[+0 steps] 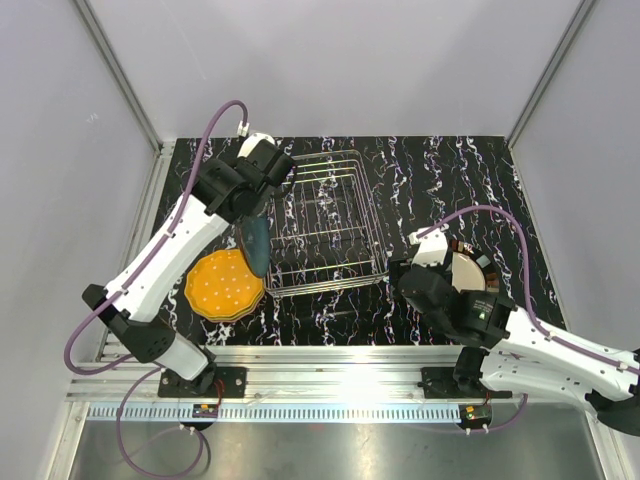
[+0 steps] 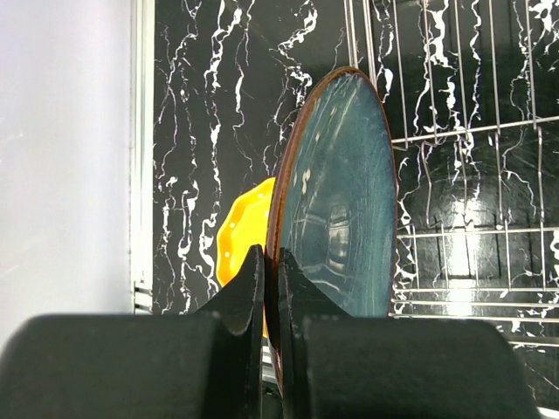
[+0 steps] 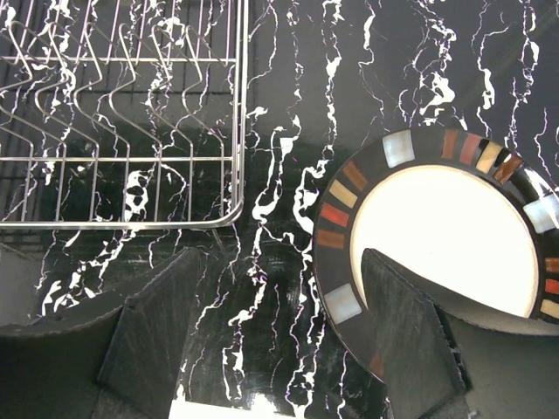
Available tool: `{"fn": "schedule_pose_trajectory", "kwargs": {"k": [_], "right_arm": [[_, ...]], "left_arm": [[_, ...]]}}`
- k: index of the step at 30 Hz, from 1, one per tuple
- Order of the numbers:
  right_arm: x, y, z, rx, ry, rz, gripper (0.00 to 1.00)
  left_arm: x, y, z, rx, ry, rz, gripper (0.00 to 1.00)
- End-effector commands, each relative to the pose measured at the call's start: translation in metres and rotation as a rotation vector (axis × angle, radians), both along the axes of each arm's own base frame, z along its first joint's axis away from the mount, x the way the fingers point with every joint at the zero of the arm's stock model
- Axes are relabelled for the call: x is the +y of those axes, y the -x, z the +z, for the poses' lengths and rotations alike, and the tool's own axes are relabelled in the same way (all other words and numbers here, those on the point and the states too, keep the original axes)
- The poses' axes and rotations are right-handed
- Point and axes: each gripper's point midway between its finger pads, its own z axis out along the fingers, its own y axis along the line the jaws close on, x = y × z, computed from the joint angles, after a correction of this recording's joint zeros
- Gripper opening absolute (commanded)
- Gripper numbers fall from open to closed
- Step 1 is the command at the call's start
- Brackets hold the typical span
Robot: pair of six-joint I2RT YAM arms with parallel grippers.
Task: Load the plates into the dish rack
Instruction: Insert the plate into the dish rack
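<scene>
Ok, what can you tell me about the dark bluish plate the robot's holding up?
The teal plate is round, dark blue-green and shiny like glazed ceramic, with a thin brown rim. It stands on edge, pinched at its rim by the left tool. It hangs just left of the dish rack, beside the orange dotted plate.

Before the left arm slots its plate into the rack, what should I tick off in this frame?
1. Left gripper shut on the dark teal round plate: ok.
2. That plate held on edge: ok.
3. Silver wire dish rack has free slots: ok.
4. Teal plate lined up over a slot: not ok, it hangs beside the rack's left edge.
5. Right gripper open, holding nothing, at the white plate with a tiled black rim: ok.
6. Orange dotted plate lies outside the rack: ok.
</scene>
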Motion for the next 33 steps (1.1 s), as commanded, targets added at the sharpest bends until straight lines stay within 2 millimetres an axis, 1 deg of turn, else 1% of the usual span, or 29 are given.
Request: {"fn": "schedule_pose_trajectory", "kwargs": {"k": [1,8,13,26,33], "right_arm": [[0.0,-0.005,0.01,-0.052,-0.031,-0.028,0.82],[0.0,-0.005,0.009,-0.053,-0.028,-0.028,0.84],[0.0,-0.006,0.008,-0.051,-0.021,-0.027,0.84],[0.002,-0.007,0.008,-0.052,-0.012,-0.025,0.86],[0.001,-0.007,0.008,-0.053,-0.01,-0.025,0.86]], "left_arm": [[0.005,-0.016,0.033,-0.158,0.013,0.048,0.0],[0.005,-0.021,0.018,-0.139,-0.02,0.041,0.0],[0.005,-0.023,0.012,-0.126,-0.048,0.044,0.0],[-0.003,-0.032,0.0,-0.108,-0.063,0.036,0.0],[0.0,-0.032,-0.014,-0.079,-0.077,0.042,0.0]]}}
